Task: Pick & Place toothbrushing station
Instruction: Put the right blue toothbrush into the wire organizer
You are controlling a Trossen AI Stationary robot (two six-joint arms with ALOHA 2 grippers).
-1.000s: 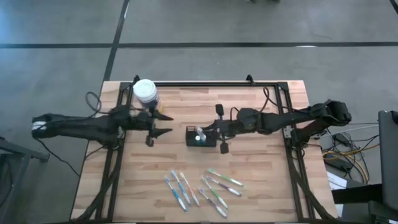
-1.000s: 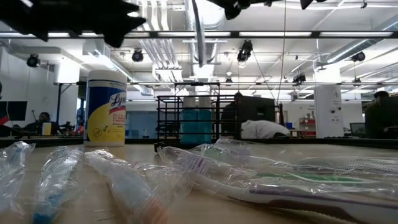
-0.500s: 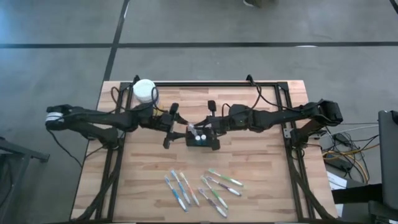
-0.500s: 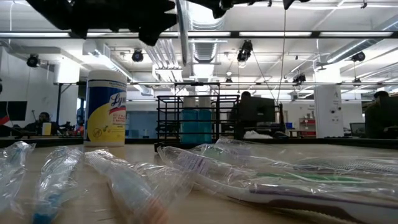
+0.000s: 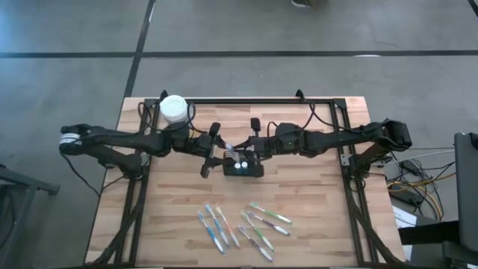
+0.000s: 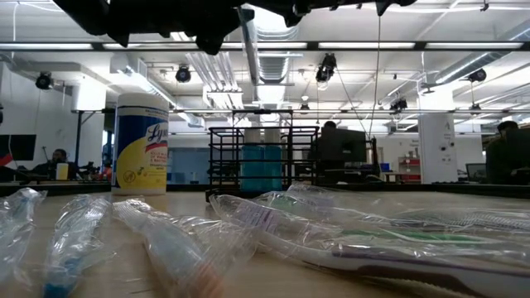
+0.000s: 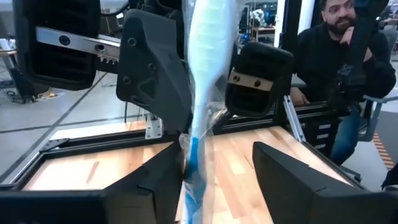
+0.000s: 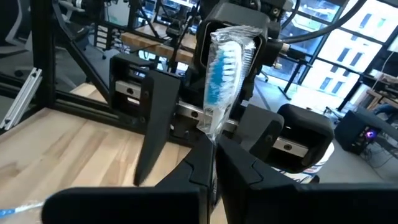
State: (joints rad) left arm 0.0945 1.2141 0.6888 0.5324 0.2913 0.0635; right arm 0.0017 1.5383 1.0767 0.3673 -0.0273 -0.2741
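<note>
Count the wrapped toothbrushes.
8, roughly: a left group of three and a right group of four lie on the table; a held toothbrush stands pinched in the right gripper. Overlaps may hide more.

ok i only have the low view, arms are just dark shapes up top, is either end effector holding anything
observer: yes, the right end effector is shut on a wrapped toothbrush.
operator: and the left one
observer: the left end effector is open; its wrist view shows that toothbrush between its fingers.
operator: where over the table
observer: mid-table, at the left end of the holder.
</note>
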